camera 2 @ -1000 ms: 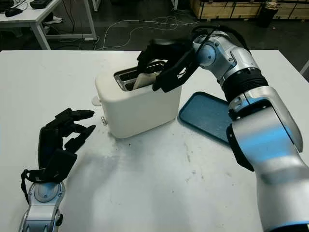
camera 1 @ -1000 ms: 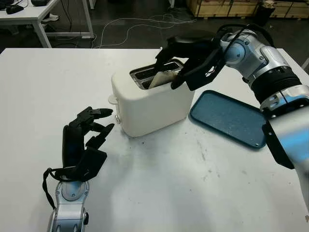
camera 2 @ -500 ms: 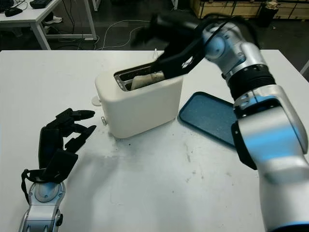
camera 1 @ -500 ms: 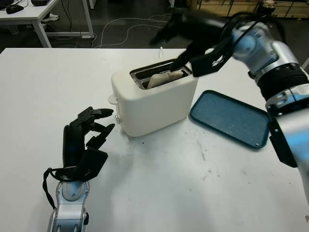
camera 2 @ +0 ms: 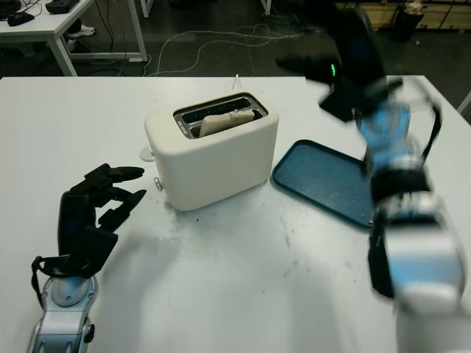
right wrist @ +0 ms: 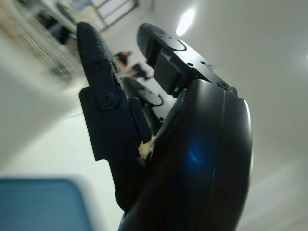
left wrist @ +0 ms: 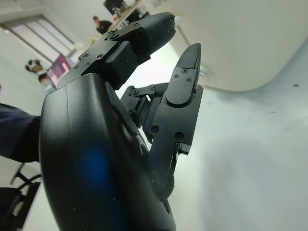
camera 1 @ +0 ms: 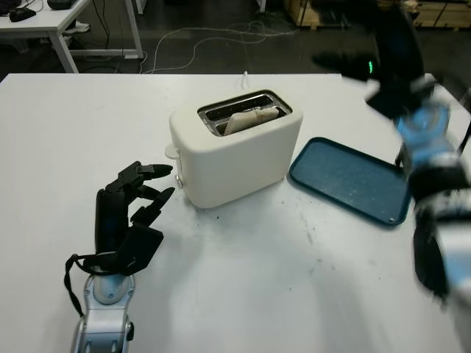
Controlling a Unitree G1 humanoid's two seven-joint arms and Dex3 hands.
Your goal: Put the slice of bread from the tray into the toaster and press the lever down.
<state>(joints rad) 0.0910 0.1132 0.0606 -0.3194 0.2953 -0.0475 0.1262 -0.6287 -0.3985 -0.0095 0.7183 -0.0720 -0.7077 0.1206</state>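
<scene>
The left hand (camera 1: 129,213) hovers low over the white table (camera 1: 59,132), near the toaster's lever side, open and holding nothing. The cream toaster (camera 1: 235,151) stands mid-table with the slice of bread (camera 1: 249,120) leaning in its slot. Just beside it lies the blue tray (camera 1: 349,180). Above the tray, the right hand (camera 1: 394,51) is raised high, empty and uncurled.

It was a lab or workshop: cables (camera 1: 213,37) trailed over the dark floor, beside wooden crates (camera 1: 324,11) and white desks (camera 1: 51,22).
</scene>
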